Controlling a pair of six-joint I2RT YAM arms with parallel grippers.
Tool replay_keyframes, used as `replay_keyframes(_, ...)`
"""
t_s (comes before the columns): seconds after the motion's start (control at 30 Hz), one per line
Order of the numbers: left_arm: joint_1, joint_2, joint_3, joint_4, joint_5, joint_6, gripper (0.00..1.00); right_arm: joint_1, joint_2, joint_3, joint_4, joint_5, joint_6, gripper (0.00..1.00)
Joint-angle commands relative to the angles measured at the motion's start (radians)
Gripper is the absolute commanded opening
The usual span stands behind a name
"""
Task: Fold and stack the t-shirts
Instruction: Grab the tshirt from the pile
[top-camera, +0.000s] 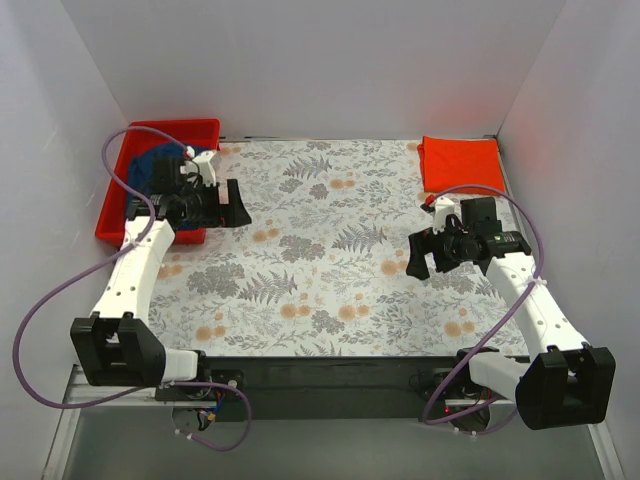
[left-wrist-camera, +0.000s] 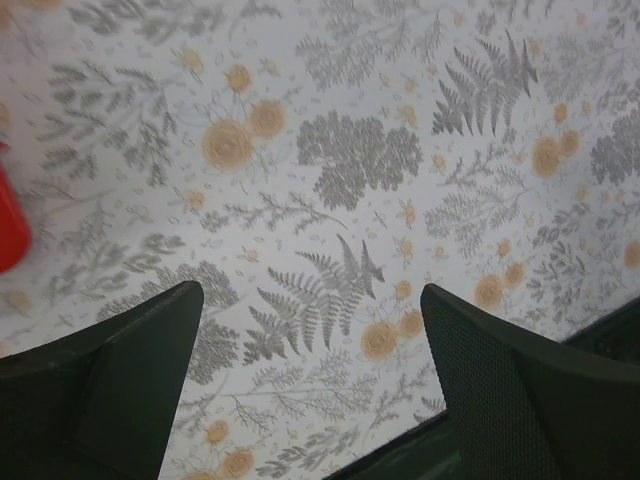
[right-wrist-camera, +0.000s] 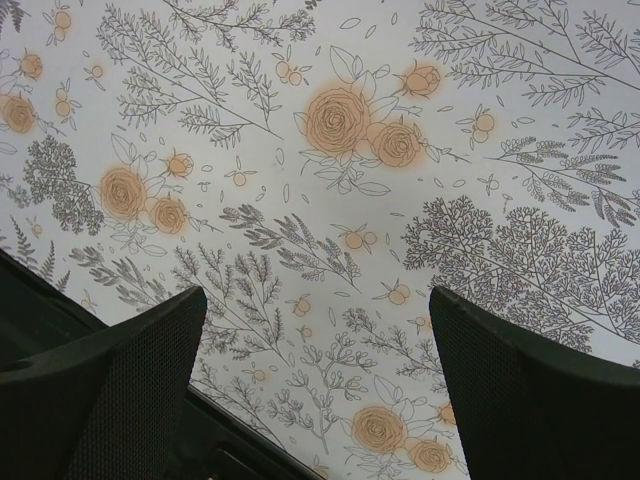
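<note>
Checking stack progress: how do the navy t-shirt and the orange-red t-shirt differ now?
The navy t-shirt lies in the red tray, far left; the orange-red t-shirt lies on the floral table, far right corner. The navy t-shirt is partly hidden by the left arm; the orange-red t-shirt shows fully, flat and squarish. Shared: neither is stacked.

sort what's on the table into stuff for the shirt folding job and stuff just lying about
For the job: navy blue t-shirt, in the red plastic tray; orange-red t-shirt, at the far right corner.
Just lying about: red plastic tray; floral tablecloth.
</note>
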Motion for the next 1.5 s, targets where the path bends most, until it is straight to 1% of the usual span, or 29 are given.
replay_keyframes(0.0,0.021,0.041,0.158,0.04,-0.117,0.049,0.9,0.002,0.003,0.0,0.031,-0.008,0.004,0.98)
replay_keyframes(0.03,0.024,0.12,0.204,0.018,-0.139,0.064,0.9,0.002,0.001,-0.005,0.034,-0.005,0.005,0.98)
replay_keyframes(0.07,0.065,0.165,0.322,-0.001,-0.159,0.066,0.9,0.002,-0.002,-0.01,0.034,0.005,0.005,0.98)
replay_keyframes(0.1,0.081,0.22,0.378,-0.019,-0.176,0.067,0.9,0.002,-0.005,-0.011,0.034,0.008,0.004,0.98)
replay_keyframes(0.13,0.096,0.318,0.445,-0.056,-0.184,0.067,0.9,0.002,-0.013,-0.022,0.039,0.016,0.007,0.98)
replay_keyframes(0.17,0.131,0.376,0.563,-0.073,-0.19,0.073,0.9,0.001,-0.017,-0.027,0.045,0.034,0.01,0.99)
replay_keyframes(0.2,0.147,0.427,0.629,-0.088,-0.2,0.074,0.9,0.001,-0.023,-0.033,0.051,0.05,0.019,0.98)
replay_keyframes(0.23,0.162,0.544,0.691,-0.12,-0.213,0.078,0.9,-0.004,-0.036,-0.046,0.069,0.07,0.022,0.98)
replay_keyframes(0.27,0.185,0.609,0.755,-0.145,-0.226,0.081,0.9,-0.008,-0.039,-0.05,0.077,0.118,0.031,0.98)
replay_keyframes(0.3,0.194,0.68,0.926,-0.176,-0.303,0.074,0.9,-0.016,-0.043,-0.054,0.082,0.137,0.056,0.98)
replay_keyframes(0.33,0.201,0.842,1.02,-0.255,-0.344,0.067,0.9,-0.019,-0.046,-0.057,0.088,0.146,0.069,0.98)
replay_keyframes(0.4,0.214,0.979,1.28,-0.333,-0.407,0.064,0.9,-0.025,-0.043,-0.051,0.099,0.17,0.094,0.98)
replay_keyframes(0.43,0.221,1.016,1.309,-0.341,-0.408,0.069,0.89,-0.027,-0.039,-0.047,0.099,0.17,0.093,0.98)
replay_keyframes(0.5,0.24,1.015,1.241,-0.261,-0.401,0.078,0.89,-0.033,-0.033,-0.037,0.1,0.162,0.082,0.98)
replay_keyframes(0.53,0.244,0.997,1.088,-0.146,-0.435,0.083,0.89,-0.034,-0.02,-0.034,0.099,0.16,0.079,0.98)
replay_keyframes(0.6,0.245,0.967,0.974,-0.06,-0.46,0.098,0.9,-0.037,-0.008,-0.022,0.094,0.147,0.054,0.98)
replay_keyframes(0.63,0.245,0.975,0.928,-0.02,-0.507,0.106,0.9,-0.037,-0.001,-0.019,0.092,0.141,0.045,0.98)
replay_keyframes(0.7,0.262,1.024,0.923,-0.018,-0.506,0.101,0.9,-0.039,0.003,-0.014,0.094,0.133,0.03,0.98)
replay_keyframes(0.83,0.305,1.112,0.969,-0.053,-0.474,0.077,0.9,-0.039,0.018,-0.014,0.094,0.11,0.025,0.98)
replay_keyframes(0.9,0.317,1.135,0.964,-0.056,-0.422,0.092,0.88,-0.039,0.026,-0.011,0.092,0.11,0.025,0.98)
replay_keyframes(0.93,0.32,1.139,0.957,-0.05,-0.405,0.1,0.83,-0.039,0.029,-0.008,0.092,0.113,0.025,0.98)
replay_keyframes(1.0,0.322,1.139,0.924,-0.035,-0.368,0.116,0.77,-0.039,0.036,-0.007,0.092,0.117,0.025,0.98)
replay_keyframes(1.03,0.322,1.139,0.918,-0.03,-0.354,0.12,0.68,-0.039,0.038,-0.002,0.091,0.122,0.024,0.98)
replay_keyframes(1.13,0.32,1.135,0.904,-0.025,-0.313,0.124,0.44,-0.039,0.056,0.006,0.086,0.14,0.013,0.98)
replay_keyframes(1.17,0.32,1.127,0.91,-0.029,-0.299,0.126,0.27,-0.04,0.061,0.019,0.076,0.143,0.011,0.98)
replay_keyframes(1.27,0.32,1.093,0.956,-0.062,-0.264,0.126,0.05,-0.039,0.073,0.033,0.065,0.124,0.005,0.98)
replay_keyframes(1.3,0.322,1.077,0.984,-0.067,-0.256,0.127,0.0,-0.039,0.073,0.038,0.063,0.118,0.002,0.98)
replay_keyframes(1.4,0.322,0.962,1.001,-0.056,-0.195,0.129,0.0,-0.039,0.073,0.042,0.049,0.101,-0.007,0.98)
replay_keyframes(1.47,0.32,0.894,1.009,-0.03,-0.12,0.115,0.0,-0.039,0.067,0.046,0.046,0.094,-0.01,0.98)
